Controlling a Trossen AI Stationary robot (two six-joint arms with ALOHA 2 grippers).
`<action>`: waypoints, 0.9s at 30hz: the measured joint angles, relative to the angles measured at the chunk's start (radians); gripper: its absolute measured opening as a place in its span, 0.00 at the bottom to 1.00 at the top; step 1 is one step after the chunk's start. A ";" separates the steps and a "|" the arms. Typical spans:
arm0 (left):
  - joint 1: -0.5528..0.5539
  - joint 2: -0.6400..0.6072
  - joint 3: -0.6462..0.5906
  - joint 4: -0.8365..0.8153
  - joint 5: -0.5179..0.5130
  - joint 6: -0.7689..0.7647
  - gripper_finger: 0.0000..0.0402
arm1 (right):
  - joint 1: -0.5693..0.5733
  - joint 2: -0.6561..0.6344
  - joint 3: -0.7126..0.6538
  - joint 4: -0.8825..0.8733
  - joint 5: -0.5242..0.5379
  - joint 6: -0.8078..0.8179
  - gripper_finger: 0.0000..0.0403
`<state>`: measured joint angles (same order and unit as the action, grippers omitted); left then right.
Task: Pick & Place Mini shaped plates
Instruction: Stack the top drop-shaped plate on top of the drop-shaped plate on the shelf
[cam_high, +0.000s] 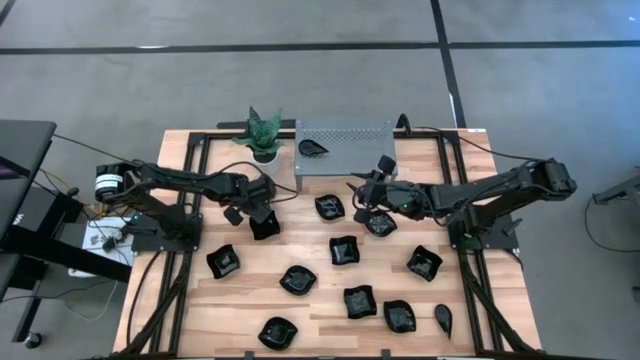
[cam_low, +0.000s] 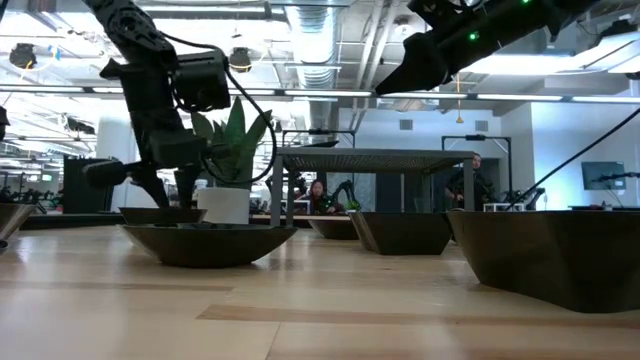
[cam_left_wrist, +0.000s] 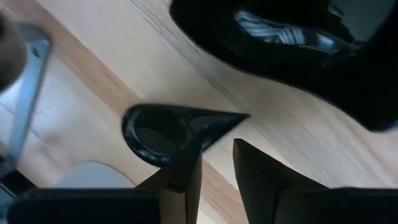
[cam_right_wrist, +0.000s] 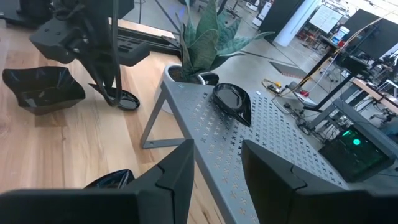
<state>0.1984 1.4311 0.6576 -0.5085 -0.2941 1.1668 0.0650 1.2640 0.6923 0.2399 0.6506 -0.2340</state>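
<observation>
A wide black dish (cam_low: 555, 255) sits closest to the table-level camera, at the right of that view, with another dish (cam_low: 205, 243) lower and further left on the wooden table (cam_high: 322, 312). From above, the small black dishes lie scattered across the board: a square one (cam_high: 345, 249) near the middle, a wavy one (cam_high: 298, 279) just in front of it, others (cam_high: 223, 262) (cam_high: 424, 262) (cam_high: 360, 300) to either side, and a teardrop dish (cam_high: 443, 318) near the front right corner. One more teardrop dish (cam_right_wrist: 231, 101) lies on top of the grey perforated rack (cam_high: 345, 140) at the back, beside the white pot with the green plant (cam_high: 264, 130). The left gripper (cam_right_wrist: 114, 93) points down at the table just beside the rack's leg, its tips on a small teardrop dish (cam_left_wrist: 152, 134) that rests on the wood, with a larger crinkled dish (cam_right_wrist: 40, 90) close by. Its fingers (cam_left_wrist: 186, 177) stand slightly apart with the dish's pointed end at their tips; whether they pinch it cannot be told. The right gripper (cam_right_wrist: 217, 146) hangs above the table in front of the rack, near two dishes (cam_high: 330, 207) (cam_high: 380, 222), its jaws apart and holding nothing.
</observation>
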 joint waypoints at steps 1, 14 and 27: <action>-0.001 0.000 -0.003 0.005 -0.001 0.008 0.23 | 0.000 0.000 0.000 0.000 0.000 0.000 0.32; -0.009 -0.001 -0.063 0.088 0.070 0.033 0.18 | -0.001 0.000 0.000 0.000 0.000 0.000 0.32; -0.008 0.001 -0.063 0.268 0.112 -0.071 0.02 | -0.001 0.000 0.000 0.000 0.000 0.000 0.32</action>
<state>0.1902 1.4322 0.5945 -0.2407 -0.1825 1.0955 0.0643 1.2640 0.6922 0.2398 0.6506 -0.2342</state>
